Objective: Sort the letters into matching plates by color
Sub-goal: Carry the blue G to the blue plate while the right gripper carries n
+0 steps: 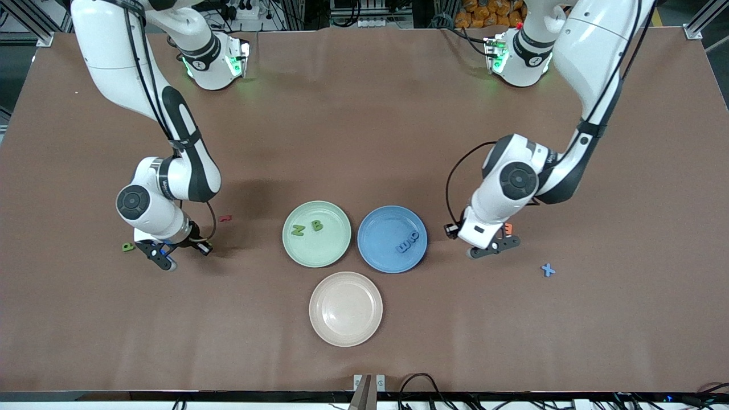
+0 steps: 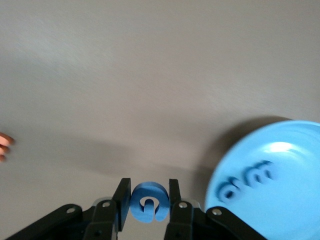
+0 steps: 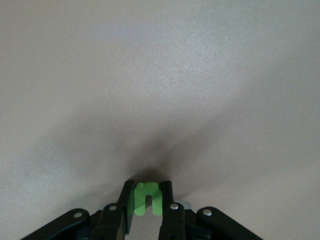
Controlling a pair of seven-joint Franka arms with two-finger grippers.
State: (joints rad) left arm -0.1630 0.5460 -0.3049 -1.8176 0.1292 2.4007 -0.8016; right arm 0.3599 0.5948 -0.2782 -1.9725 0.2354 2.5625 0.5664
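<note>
Two grippers I watch: my left gripper (image 2: 148,202) pinches a blue letter (image 2: 148,201) beside the blue plate (image 1: 380,228); my right gripper (image 3: 147,200) squeezes a green letter (image 3: 147,198) low over the surface (image 1: 364,114).

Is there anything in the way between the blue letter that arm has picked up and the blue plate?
Nothing visible. The left end effector holds a blue letter just off the blue plate, toward the left arm's end of the table, with only bare tabletop between them. The orange letter lies beside the end effector, not toward the plate.
</note>
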